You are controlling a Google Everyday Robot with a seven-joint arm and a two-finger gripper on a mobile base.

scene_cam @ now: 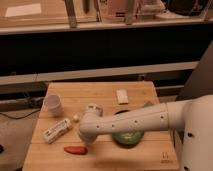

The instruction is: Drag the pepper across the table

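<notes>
The pepper [75,149] is small and red-orange and lies on the light wooden table [100,92] near its front left edge. My white arm reaches in from the right across the table. Its rounded end [89,128] hangs just above and to the right of the pepper. The gripper [83,139] sits under that end, close to the pepper's right tip. I cannot tell whether it touches the pepper.
A green pan [127,137] lies half hidden under my arm. A white labelled tube bottle [56,131], a white cup [53,105], a tiny ball [76,118] and a white block [122,96] lie on the table. A dark mark [164,156] shows at the front right corner.
</notes>
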